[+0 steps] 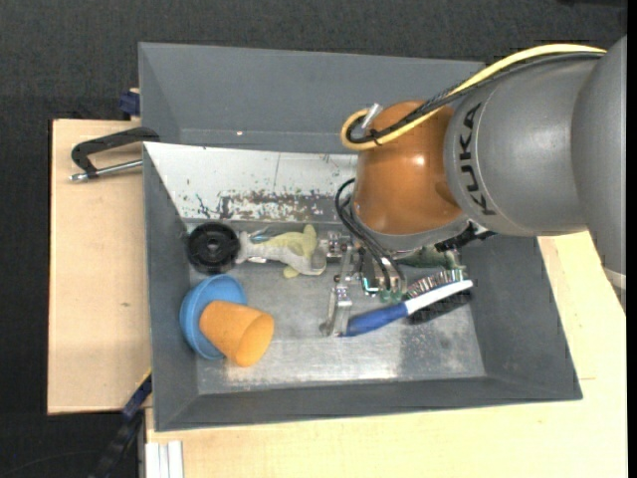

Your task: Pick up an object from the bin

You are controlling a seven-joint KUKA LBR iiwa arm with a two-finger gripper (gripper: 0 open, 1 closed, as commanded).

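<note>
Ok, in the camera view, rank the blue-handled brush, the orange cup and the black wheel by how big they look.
1. blue-handled brush: longest, though thin.
2. orange cup: shorter but bulkier, so first place is unsure.
3. black wheel: clearly smallest.

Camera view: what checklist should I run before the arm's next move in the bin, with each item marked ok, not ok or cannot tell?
1. Gripper is within the walls of the grey metal bin: ok.
2. A candidate is at hand: the blue-handled brush with black bristles lies right beside the gripper: ok.
3. Brush actually gripped: cannot tell.
4. Pale yellowish crumpled thing is clear of the gripper: cannot tell, it lies close at upper left.
5. Black round disc is well apart, further left: ok.
6. Orange cup against the blue cup, lower left, is well apart: ok.
</note>
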